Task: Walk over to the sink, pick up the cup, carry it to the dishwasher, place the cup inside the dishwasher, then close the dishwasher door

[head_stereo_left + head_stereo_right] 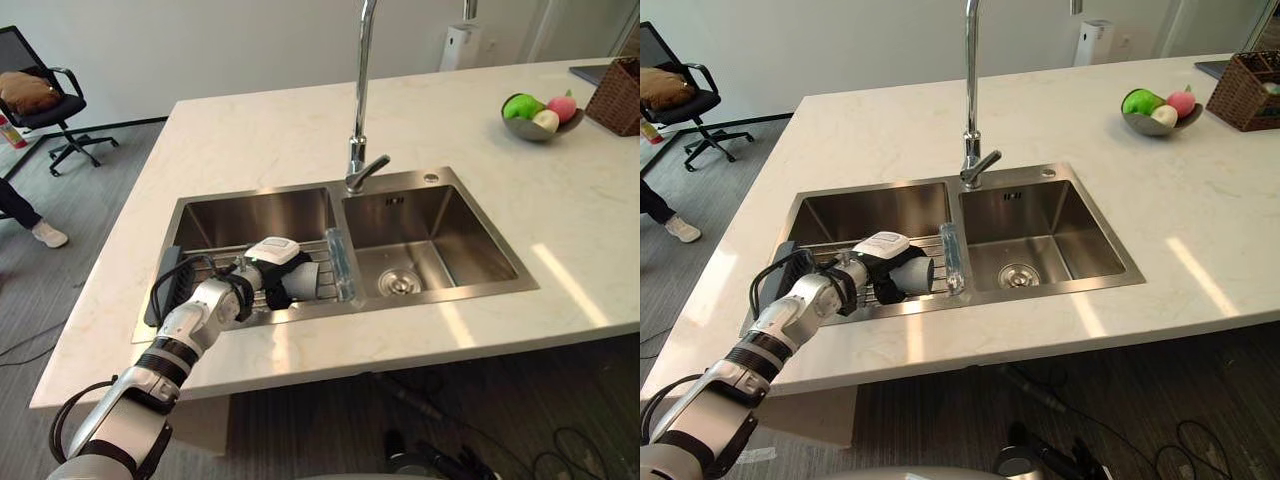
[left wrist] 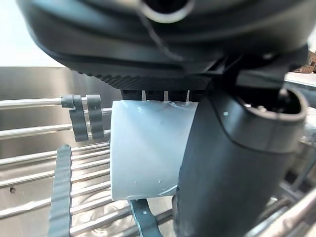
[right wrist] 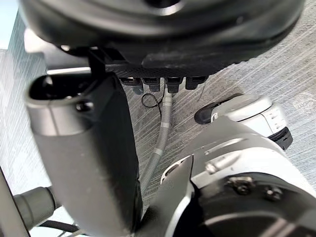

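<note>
The walk to the sink (image 1: 450, 292) is judged done, since the sink is seen directly below and in front, set into the pale stone desk (image 1: 250, 130). The pick-up is under way. The left hand (image 1: 272, 262) is reached down into the left basin of the sink, where a wire rack (image 2: 29, 163) is laid across the basin. The cup (image 2: 143, 148), pale and lying on its side, is found on that rack, near the divider between the sink's two basins. In the left wrist view the cup is seen caught between the row of fingers above it and the thumb alongside it, so the hand is judged to be closed round the cup. The cup is seen very close to the rack, and whether it is lifted off it cannot be told. The right hand (image 3: 84, 148) is seen in its own wrist view above the floor, away from the sink; it is fully open. A tap (image 1: 358, 100) is mounted behind the sink, and a fruit bowl (image 1: 540, 115) is set on the desk well to the right of the sink. Left to be done: the cup is to be raised out of the sink, carried to the dishwasher and placed inside, and the door shut.
</note>
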